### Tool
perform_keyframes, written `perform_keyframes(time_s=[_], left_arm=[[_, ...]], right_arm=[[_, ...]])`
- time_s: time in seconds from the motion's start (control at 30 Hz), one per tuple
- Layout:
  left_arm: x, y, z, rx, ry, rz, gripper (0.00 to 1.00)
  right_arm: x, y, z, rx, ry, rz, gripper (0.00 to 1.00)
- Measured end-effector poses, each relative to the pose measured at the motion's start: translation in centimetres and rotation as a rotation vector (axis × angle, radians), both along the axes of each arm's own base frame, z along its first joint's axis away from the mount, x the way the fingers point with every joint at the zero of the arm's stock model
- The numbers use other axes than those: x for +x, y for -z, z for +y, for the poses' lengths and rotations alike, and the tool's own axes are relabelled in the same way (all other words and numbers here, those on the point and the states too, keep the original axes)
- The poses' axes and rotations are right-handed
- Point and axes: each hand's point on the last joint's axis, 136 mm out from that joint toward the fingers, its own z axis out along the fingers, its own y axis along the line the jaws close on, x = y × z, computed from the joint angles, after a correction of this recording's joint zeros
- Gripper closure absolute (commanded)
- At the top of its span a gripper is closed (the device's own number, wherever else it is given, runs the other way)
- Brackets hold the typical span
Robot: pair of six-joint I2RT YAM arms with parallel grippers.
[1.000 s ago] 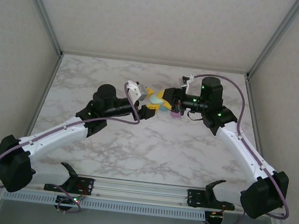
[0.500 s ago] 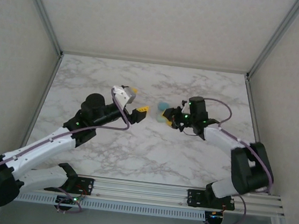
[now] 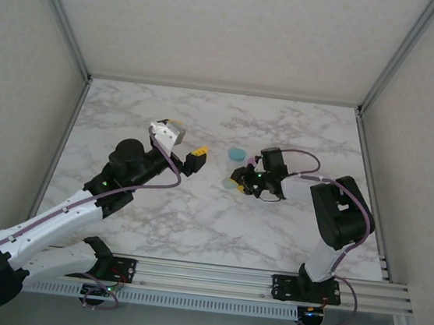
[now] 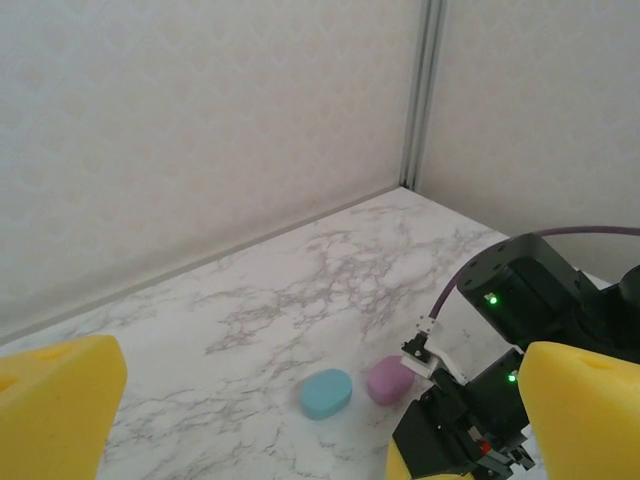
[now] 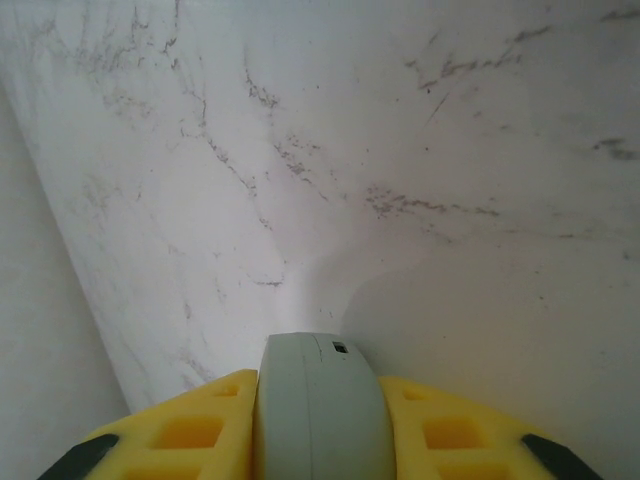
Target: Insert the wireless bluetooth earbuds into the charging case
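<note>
Left end effector (image 3: 192, 142) wide open; right end effector (image 3: 237, 183) closed on a pale green piece (image 5: 318, 400).
Top view: teal oval piece (image 3: 237, 155) at the right one's 12 o'clock, bare counter (image 3: 306, 133) beyond. Left wrist view: pink-purple oval piece (image 4: 390, 380) just beside the teal at 3 o'clock, right arm (image 4: 520, 300) near.

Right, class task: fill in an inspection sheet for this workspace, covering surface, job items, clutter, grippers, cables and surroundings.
Surface: white marble-pattern table.
Job's things: teal pod and pink-purple pod lie side by side on the table; pale green pod sits between the right gripper's fingers.
Clutter: nothing seen.
Grippers: left gripper open, empty, raised; right gripper shut on the pale green pod, low over the table.
Cables: purple cable loops along the left arm; another on the right arm.
Surroundings: pale walls, metal corner posts, mounting rail at the near edge.
</note>
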Motion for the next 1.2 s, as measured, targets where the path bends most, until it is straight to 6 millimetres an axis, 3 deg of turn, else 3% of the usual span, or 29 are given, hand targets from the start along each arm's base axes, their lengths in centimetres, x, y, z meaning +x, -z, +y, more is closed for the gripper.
perform_keyframes(time_s=[0.2,0.33,0.37,0.43,0.53,0.63,0.67,0.7,0.77,0.83,0.9,0.97,1.03,1.2], left_arm=[[0.1,0.3,0.2,0.007,-0.01,0.008,0.0],[0.6,0.6,0.7,0.012,-0.036,0.014,0.0],[0.7,0.7,0.9,0.015,-0.043,0.017,0.0],[1.3,1.0,1.7,0.018,-0.077,0.022,0.0],[3.1,1.7,4.4,0.015,-0.192,0.049,0.0],[6.4,4.1,10.2,0.003,-0.411,0.129,0.0],[7.4,5.3,12.5,0.003,-0.493,0.166,0.0],[8.3,6.6,14.7,0.003,-0.575,0.204,0.0],[9.5,10.0,19.2,0.028,-0.738,0.289,0.0],[9.8,12.9,21.8,0.063,-0.829,0.353,0.0],[9.9,15.7,23.6,0.098,-0.887,0.408,0.0],[9.6,18.5,24.8,0.124,-0.918,0.454,0.0],[9.5,20.7,25.3,0.134,-0.921,0.481,0.0],[10.7,23.5,25.5,0.129,-0.894,0.484,0.0]], right_arm=[[-0.6,0.4,-1.9,-0.145,-0.016,-0.002,0.33],[-0.5,-0.9,-4.0,-0.284,-0.013,-0.031,0.18],[-0.4,-1.5,-4.7,-0.327,-0.009,-0.044,0.1],[0.1,-3.1,-7.1,-0.452,0.029,-0.103,0.06],[0.9,-7.2,-11.9,-0.657,0.146,-0.25,0.05],[2.7,-12.0,-16.9,-0.865,0.247,-0.545,0.01],[3.0,-12.4,-18.4,-0.927,0.266,-0.611,0.01],[3.1,-12.1,-19.8,-0.986,0.278,-0.645,0.01],[3.5,-9.8,-23.1,-1.086,0.281,-0.625,0.01],[3.8,-6.6,-25.7,-1.135,0.272,-0.568,0.01],[3.6,-3.6,-27.1,-1.147,0.237,-0.533,0.02],[3.9,-2.2,-26.5,-1.113,0.182,-0.567,0.01],[4.6,-2.5,-25.3,-1.049,0.168,-0.658,0.01],[6.8,-3.9,-23.9,-0.929,0.177,-0.842,0.01]])
